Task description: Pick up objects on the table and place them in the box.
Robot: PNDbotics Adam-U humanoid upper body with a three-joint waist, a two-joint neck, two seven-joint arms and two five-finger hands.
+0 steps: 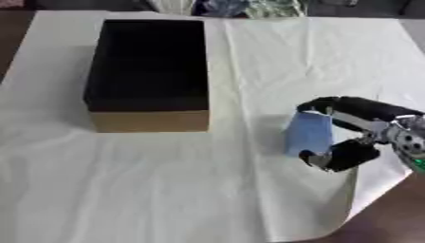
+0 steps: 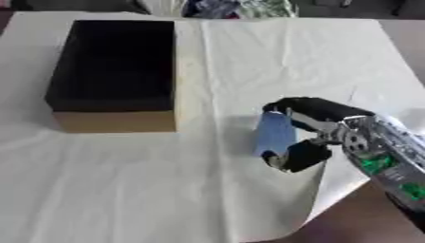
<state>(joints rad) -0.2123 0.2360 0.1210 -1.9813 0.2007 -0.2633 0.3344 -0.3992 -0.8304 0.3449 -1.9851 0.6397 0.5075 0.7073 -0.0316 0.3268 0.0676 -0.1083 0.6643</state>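
A light blue rectangular object [image 1: 309, 134] stands upright at the right of the table, between the thumb and fingers of my right hand [image 1: 358, 130]. The fingers curl over its top edge and the thumb is by its lower end. I cannot tell if it touches the cloth. The box [image 1: 149, 71] is tan cardboard with a black inside and lies open at the upper left, well apart from the hand. Nothing shows inside it. My left hand appears in neither view.
A white cloth [image 1: 207, 190] covers the table; its lower right corner curls up and bares brown table [image 1: 390, 218]. Coloured items [image 1: 224, 7] lie past the far edge.
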